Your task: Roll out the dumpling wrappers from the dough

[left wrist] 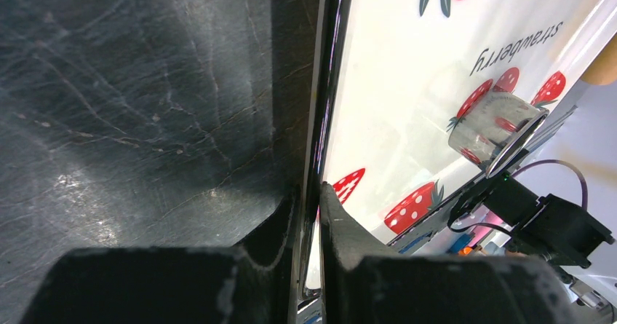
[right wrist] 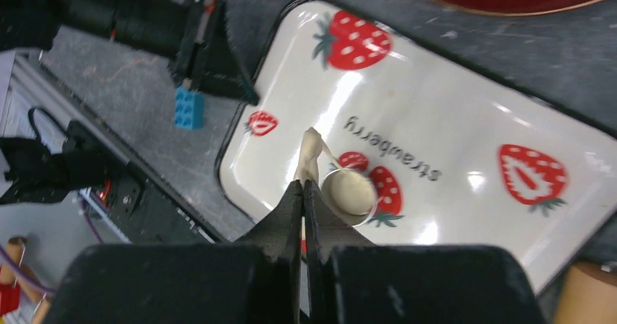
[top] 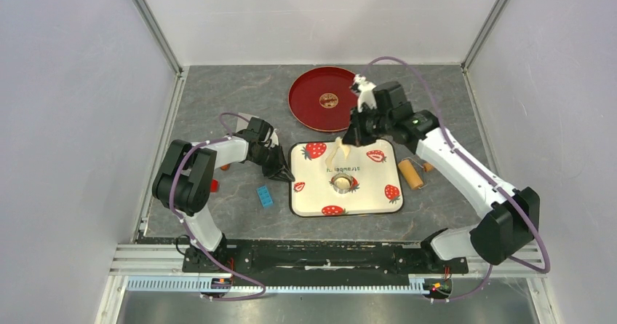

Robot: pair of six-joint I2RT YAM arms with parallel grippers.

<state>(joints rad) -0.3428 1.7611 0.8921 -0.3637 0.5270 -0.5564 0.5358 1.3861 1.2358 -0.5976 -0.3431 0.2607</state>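
Note:
A strawberry-print tray (top: 371, 193) lies mid-table. On it stands a metal ring (top: 342, 183) with a pale round dumpling wrapper (right wrist: 349, 193) inside it. My right gripper (right wrist: 303, 184) is shut on a thin strip of leftover dough (right wrist: 309, 153) and holds it above the tray beside the ring; the strip hangs down in the top view (top: 337, 149). My left gripper (left wrist: 311, 193) is shut on the tray's left rim (left wrist: 324, 113), one finger on each side. The ring (left wrist: 498, 124) also shows in the left wrist view.
A red round plate (top: 325, 98) lies behind the tray. A wooden rolling pin (top: 412, 172) lies just right of the tray. A blue brick (top: 264, 195) and a small red piece (top: 215, 185) lie left of the tray, near my left arm.

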